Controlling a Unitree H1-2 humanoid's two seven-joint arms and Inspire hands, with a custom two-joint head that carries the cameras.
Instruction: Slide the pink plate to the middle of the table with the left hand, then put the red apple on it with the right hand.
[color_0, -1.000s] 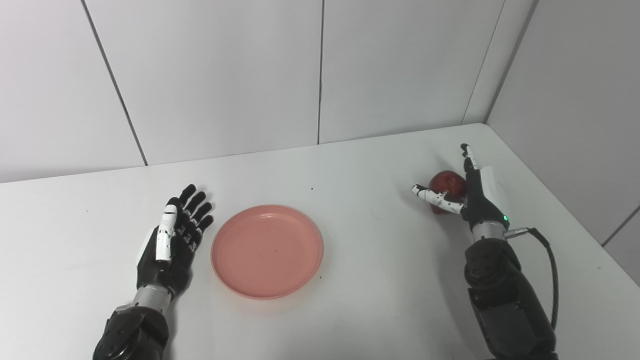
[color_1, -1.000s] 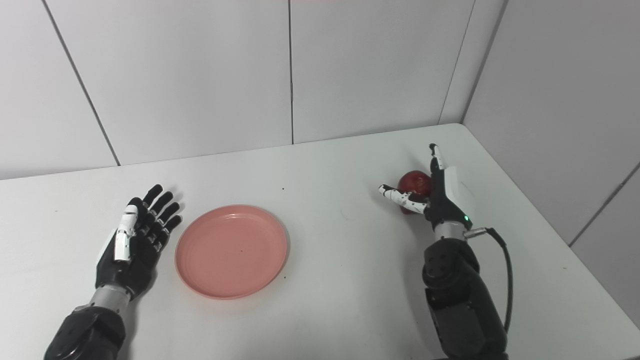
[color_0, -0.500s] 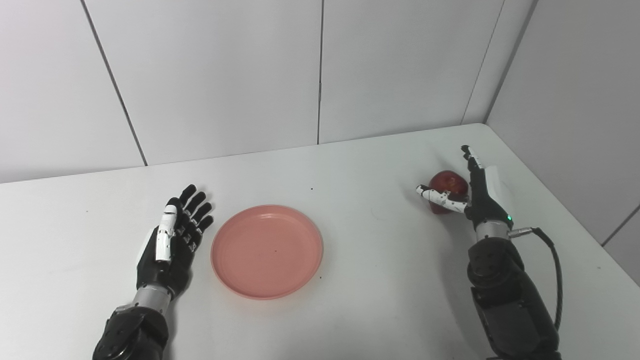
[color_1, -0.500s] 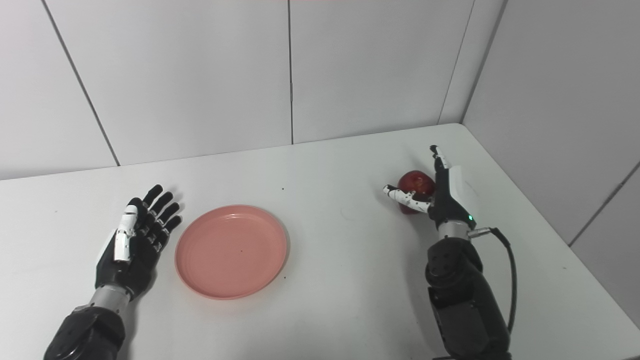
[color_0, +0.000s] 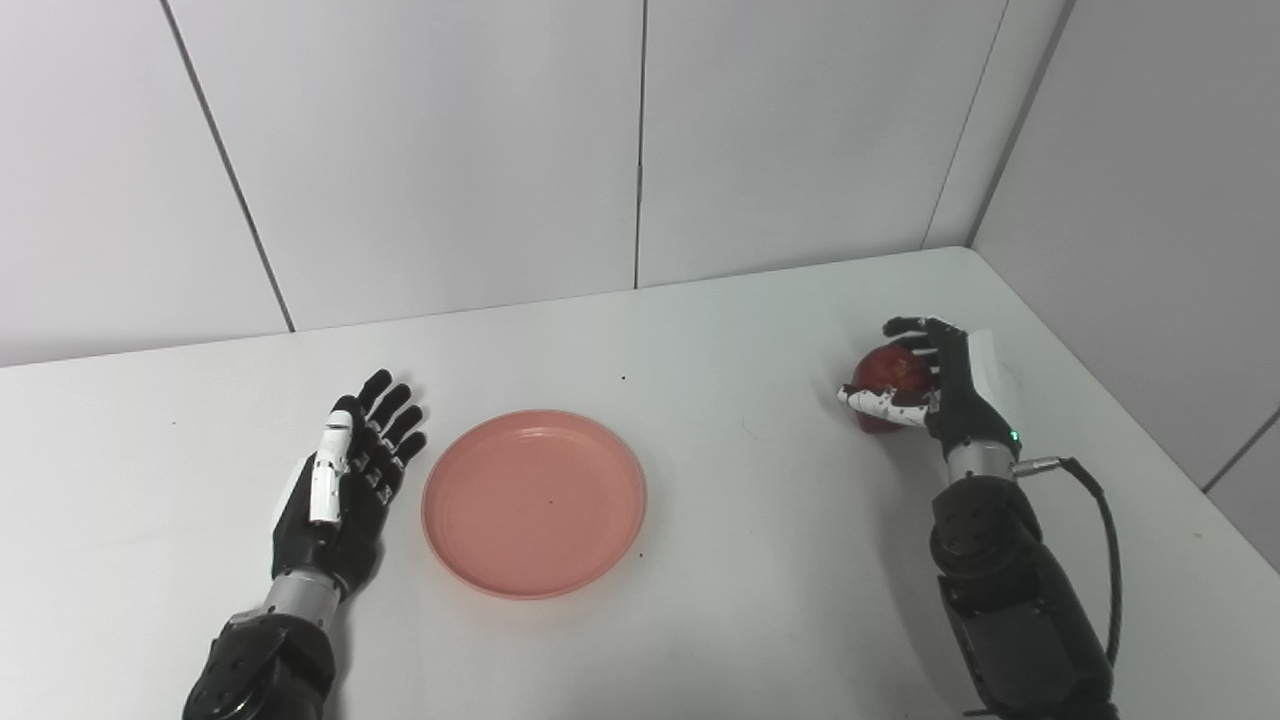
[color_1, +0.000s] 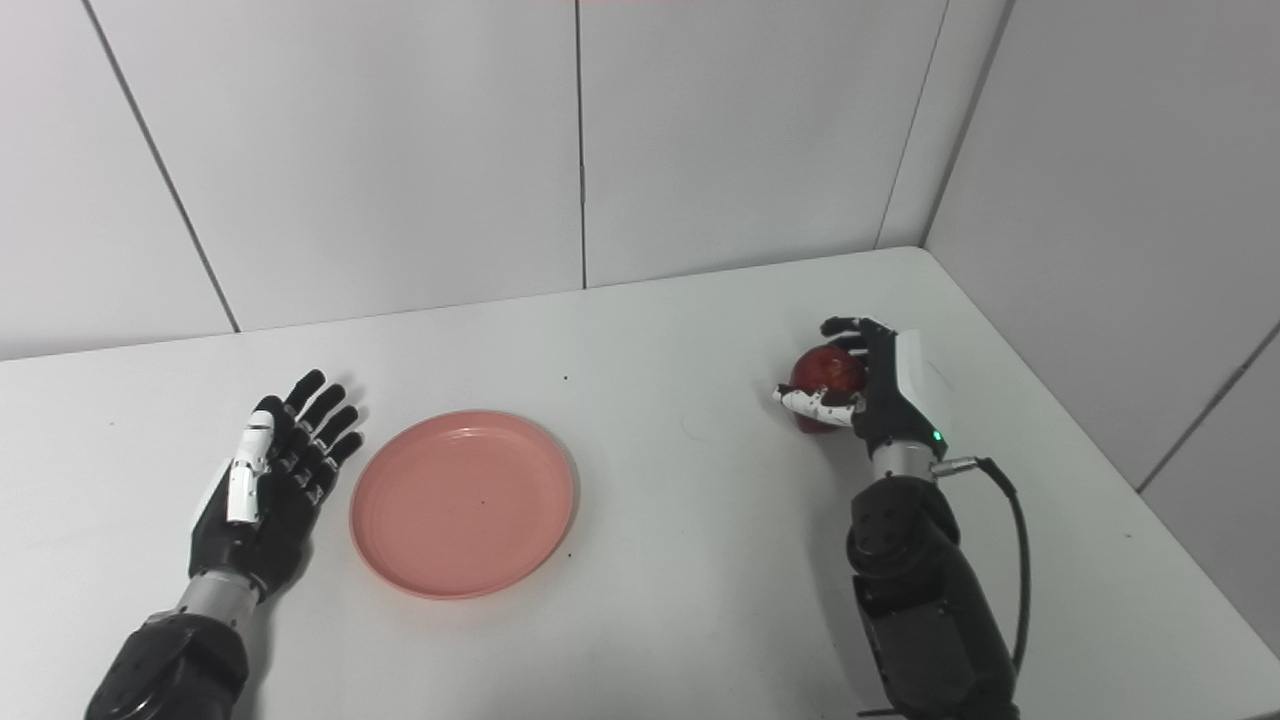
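Round pink plastic plate (color_0: 534, 503) sits flat on the white worktop (color_0: 740, 560), a bit toward 9 o'clock of centre, rim clear all round. Wide bare worktop between plate and apple, more bare surface at 6 o'clock of the plate. Black-and-white left hand (color_0: 345, 482) lies just beside the plate's 9 o'clock rim, not touching it, fingers (color_0: 392, 412) spread and straight, pointing to about 1 o'clock, holding nothing. Small red round apple (color_0: 890, 380) at 3 o'clock of the plate, well apart from it, near the worktop's right edge; whether it still rests on the surface I cannot tell. Right hand (color_0: 935, 380) is wrapped round the apple, thumb in front, the other digits curled over its top. No clear long axis on apple. Grey panelled walls (color_0: 450, 150) behind and at right, corner at 1 o'clock.
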